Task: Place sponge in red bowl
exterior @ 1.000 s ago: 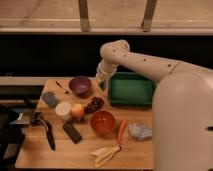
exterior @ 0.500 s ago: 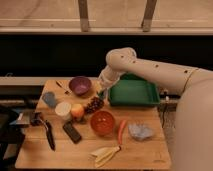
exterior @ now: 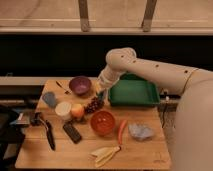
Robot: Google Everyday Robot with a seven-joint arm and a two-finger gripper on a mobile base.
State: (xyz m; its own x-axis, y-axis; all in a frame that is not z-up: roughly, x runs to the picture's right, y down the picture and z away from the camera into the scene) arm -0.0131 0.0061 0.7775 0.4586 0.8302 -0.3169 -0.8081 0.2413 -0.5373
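Note:
The red bowl stands on the wooden table, front of centre. My gripper hangs over the table between the purple bowl and the green tray, just above the grapes and behind the red bowl. A small dark green sponge sits in the gripper, held off the table. The white arm reaches in from the right.
Left of the red bowl are an orange fruit, a white cup, a grey-blue cup, a black remote and a black tool. A carrot, a crumpled cloth and a banana lie in front and to the right.
The gripper has come forward with the sponge from above the table's back edge to just over the grapes. Over the last half second it has hardly moved.

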